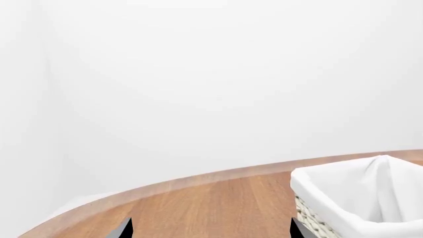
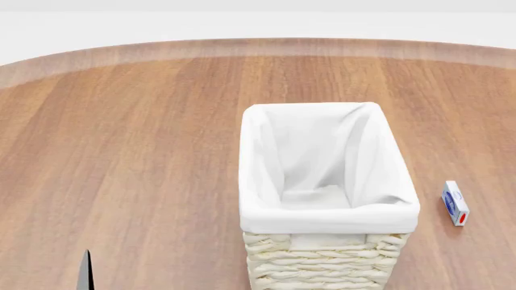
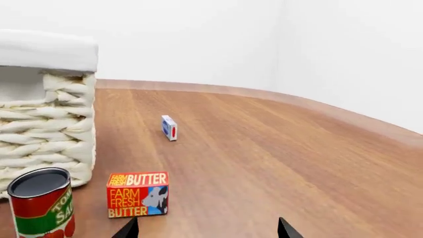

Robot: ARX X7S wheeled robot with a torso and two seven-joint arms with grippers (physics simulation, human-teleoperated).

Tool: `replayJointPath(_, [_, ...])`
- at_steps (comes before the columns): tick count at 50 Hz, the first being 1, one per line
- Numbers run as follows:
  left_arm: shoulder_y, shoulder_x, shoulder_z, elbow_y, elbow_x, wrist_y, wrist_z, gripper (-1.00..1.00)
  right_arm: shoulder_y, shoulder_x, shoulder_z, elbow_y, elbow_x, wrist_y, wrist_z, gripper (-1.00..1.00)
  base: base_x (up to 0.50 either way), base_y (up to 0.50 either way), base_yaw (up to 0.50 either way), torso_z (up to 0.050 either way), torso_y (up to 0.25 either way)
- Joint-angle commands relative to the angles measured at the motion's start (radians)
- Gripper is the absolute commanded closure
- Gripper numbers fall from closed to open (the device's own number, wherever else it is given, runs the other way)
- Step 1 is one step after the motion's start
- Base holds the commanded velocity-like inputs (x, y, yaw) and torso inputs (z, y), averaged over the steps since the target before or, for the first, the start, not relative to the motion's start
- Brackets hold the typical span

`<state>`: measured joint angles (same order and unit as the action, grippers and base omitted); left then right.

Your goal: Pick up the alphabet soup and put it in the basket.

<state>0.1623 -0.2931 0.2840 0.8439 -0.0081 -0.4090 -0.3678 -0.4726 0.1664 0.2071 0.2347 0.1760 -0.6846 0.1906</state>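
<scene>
Wood table w/ basket, both hands open.

Before me spreads a wooden counter — warm reddish-brown boards with grain running away from me, its far edge curving in a paler band. Behind it rise plain white walls, meeting at a corner in my left wrist view — the light is soft and even, with hardly any shadows.

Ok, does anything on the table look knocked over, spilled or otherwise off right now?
Nothing stands out. The basket stands upright with its liner folded over the rim, and the red-and-green can and butter box beside it are upright. The small blue-and-white box sits apart. No alphabet soup is in view.
</scene>
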Motion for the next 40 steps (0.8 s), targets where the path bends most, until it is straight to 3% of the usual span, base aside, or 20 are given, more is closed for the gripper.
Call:
replayJointPath(1, [0.0,-0.006,0.0,0.002,-0.007,0.002,-0.006,-1.0,0.01,-0.006,0.001,0.064,0.004,-0.041,0.005,-1.0,0.0,0.0,0.0,0.0,0.0])
replayJointPath(40, [-0.001,-0.022,0.007,0.006,-0.018,0.0,-0.028,-1.0,0.146,-0.011,-0.021,0.308,0.005,-0.132,0.006,-1.0,0.0,0.0,0.0,0.0,0.0])
